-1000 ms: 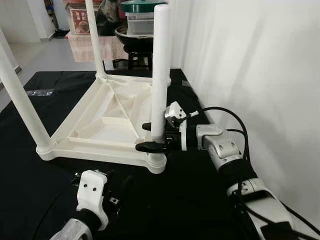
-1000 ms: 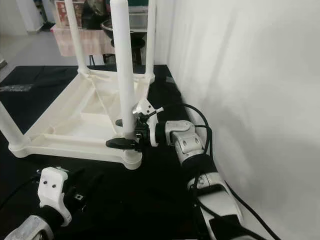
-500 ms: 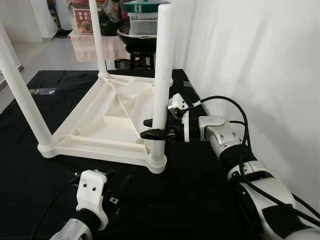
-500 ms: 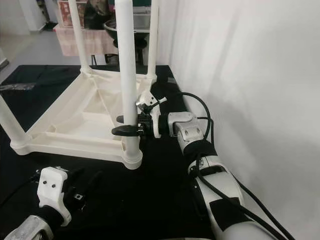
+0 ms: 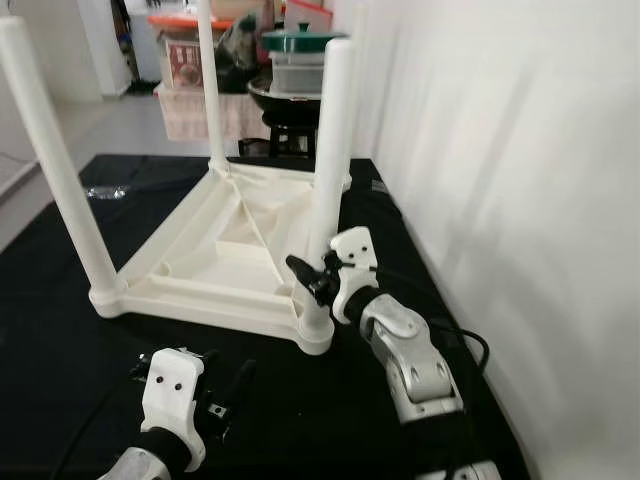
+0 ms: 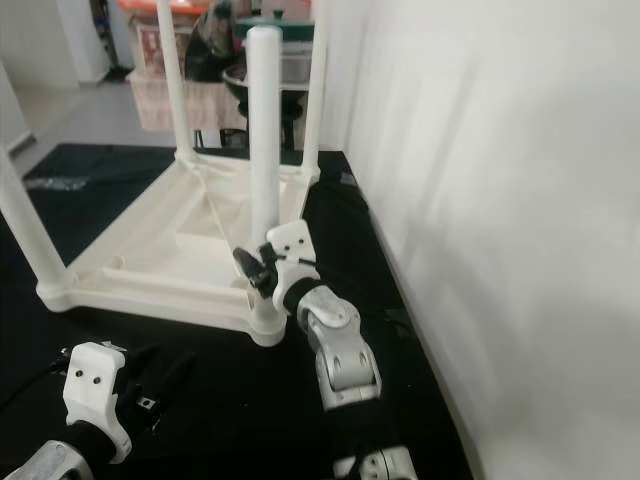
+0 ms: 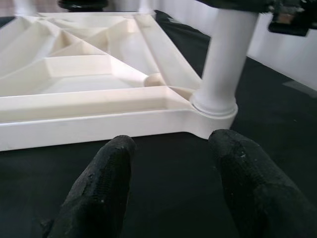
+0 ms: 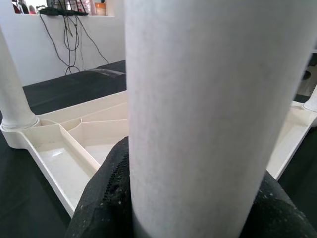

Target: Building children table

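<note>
— Children's table (image 5: 225,250): where is it?
— Upside down on the black mat (image 5: 60,340), its white legs pointing up, close beside the white wall (image 5: 500,150).
— What has hold of it?
— The right claw (image 5: 312,280) is clamped round the near leg (image 5: 330,150) just above its socket. The left claw (image 5: 225,385) hovers over the mat short of the table's near rim, fingers (image 7: 104,183) spread apart, holding nothing.
— What's around?
— Beyond the table's far edge, stacked containers under a green lid (image 5: 298,42) and a dark stool (image 5: 285,115).
— Any difference between views?
— The right wrist view has the leg (image 8: 198,114) pressed between the black fingers (image 8: 106,198); the left wrist view shows the socket (image 7: 214,106) from mat level.
</note>
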Available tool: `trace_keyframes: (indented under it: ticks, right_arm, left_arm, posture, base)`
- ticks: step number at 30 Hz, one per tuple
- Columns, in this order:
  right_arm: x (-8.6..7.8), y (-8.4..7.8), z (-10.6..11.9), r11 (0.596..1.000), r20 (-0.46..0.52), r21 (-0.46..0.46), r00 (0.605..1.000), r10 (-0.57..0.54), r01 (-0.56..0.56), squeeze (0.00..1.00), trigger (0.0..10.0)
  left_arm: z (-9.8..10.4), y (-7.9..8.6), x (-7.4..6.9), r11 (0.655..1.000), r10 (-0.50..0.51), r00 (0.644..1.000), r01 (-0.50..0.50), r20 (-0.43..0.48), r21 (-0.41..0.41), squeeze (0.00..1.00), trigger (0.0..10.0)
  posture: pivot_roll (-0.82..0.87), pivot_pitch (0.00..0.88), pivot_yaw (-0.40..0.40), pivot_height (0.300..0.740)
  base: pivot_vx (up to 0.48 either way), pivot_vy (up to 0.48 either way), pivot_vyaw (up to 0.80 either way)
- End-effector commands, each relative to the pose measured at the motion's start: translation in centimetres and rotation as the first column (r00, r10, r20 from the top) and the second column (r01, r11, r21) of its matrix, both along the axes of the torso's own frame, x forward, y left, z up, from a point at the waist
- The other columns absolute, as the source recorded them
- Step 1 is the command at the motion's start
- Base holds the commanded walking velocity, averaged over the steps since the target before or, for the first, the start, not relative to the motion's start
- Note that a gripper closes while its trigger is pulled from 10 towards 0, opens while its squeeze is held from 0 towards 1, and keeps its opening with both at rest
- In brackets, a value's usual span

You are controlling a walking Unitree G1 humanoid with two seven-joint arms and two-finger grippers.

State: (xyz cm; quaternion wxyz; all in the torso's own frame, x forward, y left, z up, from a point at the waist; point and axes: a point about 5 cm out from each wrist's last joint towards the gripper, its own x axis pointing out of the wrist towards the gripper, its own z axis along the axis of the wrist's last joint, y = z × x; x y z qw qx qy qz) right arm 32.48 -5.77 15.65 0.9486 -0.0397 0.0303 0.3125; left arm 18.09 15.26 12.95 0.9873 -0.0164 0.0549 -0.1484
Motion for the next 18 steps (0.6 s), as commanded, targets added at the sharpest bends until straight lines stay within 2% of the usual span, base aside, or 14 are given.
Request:
trace_keyframes:
  ticks: [1,4,5,6,8,9,10,12,13,14,15,17,18]
  right_arm:
    - [-0.4,0.4,-3.1,0.993,-0.134,-0.108,0.990,0.036,-0.051,0.00,0.0]
    - [-0.2,0.4,-3.1,0.994,-0.153,-0.091,0.987,0.047,-0.062,0.00,0.0]
    - [-0.2,0.5,-3.0,0.994,-0.181,-0.062,0.981,0.075,-0.087,0.00,10.0]
    - [-0.1,0.6,-2.8,0.991,-0.186,-0.036,0.976,0.117,-0.126,0.00,10.0]
    - [-0.1,0.6,-2.8,0.991,-0.186,-0.036,0.976,0.117,-0.126,0.00,10.0]
    - [0.0,0.8,-2.1,0.980,-0.174,0.003,0.965,0.196,-0.198,1.00,10.0]
    - [0.0,0.7,-1.1,0.968,-0.152,0.031,0.956,0.250,-0.248,1.00,10.0]
    - [0.0,0.7,-1.1,0.968,-0.152,0.031,0.956,0.250,-0.248,1.00,10.0]
    - [0.3,0.4,0.1,0.943,-0.118,0.050,0.936,0.331,-0.328,1.00,10.0]
    - [0.3,0.4,0.1,0.943,-0.118,0.050,0.936,0.331,-0.328,1.00,10.0]
    - [1.5,-0.6,2.2,0.893,-0.061,0.038,0.891,0.450,-0.448,0.34,10.0]
    - [1.5,-0.6,2.2,0.893,-0.061,0.038,0.891,0.450,-0.448,0.34,10.0]
    - [2.0,-1.0,2.8,0.873,-0.038,0.016,0.873,0.487,-0.487,0.34,10.0]
  left_arm:
    - [0.0,-0.3,0.0,1.000,-0.021,1.000,0.021,-0.005,0.002,0.00,10.0]
    - [0.1,-0.2,0.0,1.000,-0.016,1.000,0.016,-0.005,0.003,0.00,10.0]
    - [0.1,-0.1,0.0,1.000,-0.013,1.000,0.013,-0.003,0.003,0.00,10.0]
    - [0.1,-0.2,0.1,1.000,-0.015,1.000,0.015,-0.002,0.002,0.00,10.0]
    - [0.1,-0.2,0.1,1.000,-0.015,1.000,0.015,-0.002,0.002,0.00,10.0]
    - [0.1,-0.3,0.1,1.000,-0.018,1.000,0.018,-0.003,0.002,0.00,10.0]
    - [0.1,-0.4,0.2,1.000,-0.021,1.000,0.021,-0.003,0.000,0.00,10.0]
    - [0.1,-0.4,0.2,1.000,-0.021,1.000,0.021,-0.003,0.000,0.00,10.0]
    - [0.1,-0.4,0.2,1.000,-0.019,1.000,0.019,-0.001,0.000,0.00,10.0]
    - [0.1,-0.4,0.2,1.000,-0.019,1.000,0.019,-0.001,0.000,0.00,10.0]
    - [0.2,-0.3,0.3,1.000,-0.014,1.000,0.014,0.004,0.000,0.00,10.0]
    - [0.2,-0.3,0.3,1.000,-0.014,1.000,0.014,0.004,0.000,0.00,10.0]
    - [0.2,-0.3,0.3,1.000,-0.012,1.000,0.012,0.005,0.000,0.00,10.0]
  posture:
    - [0.05,0.000,-0.059,0.740]
    - [0.05,0.000,-0.055,0.740]
    - [0.04,0.000,-0.051,0.740]
    - [0.04,0.000,-0.052,0.740]
    - [0.04,0.000,-0.052,0.740]
    - [0.04,0.000,-0.055,0.740]
    - [0.04,0.000,-0.056,0.740]
    - [0.04,0.000,-0.056,0.740]
    - [0.05,0.000,-0.056,0.740]
    - [0.05,0.000,-0.056,0.740]
    - [0.06,0.000,-0.065,0.740]
    - [0.06,0.000,-0.065,0.740]
    - [0.06,0.000,-0.065,0.740]
  base:
    - [0.000,0.000,0.00]
    - [0.000,0.000,0.00]
    - [0.000,0.000,0.00]
    - [0.000,0.000,0.00]
    - [0.000,0.000,0.00]
    - [0.000,0.000,0.00]
    - [0.000,0.000,0.00]
    - [0.000,0.000,0.00]
    - [0.000,0.000,0.00]
    - [0.000,0.000,0.00]
    - [0.000,0.000,0.00]
    - [0.000,0.000,0.00]
    - [0.000,0.000,0.00]
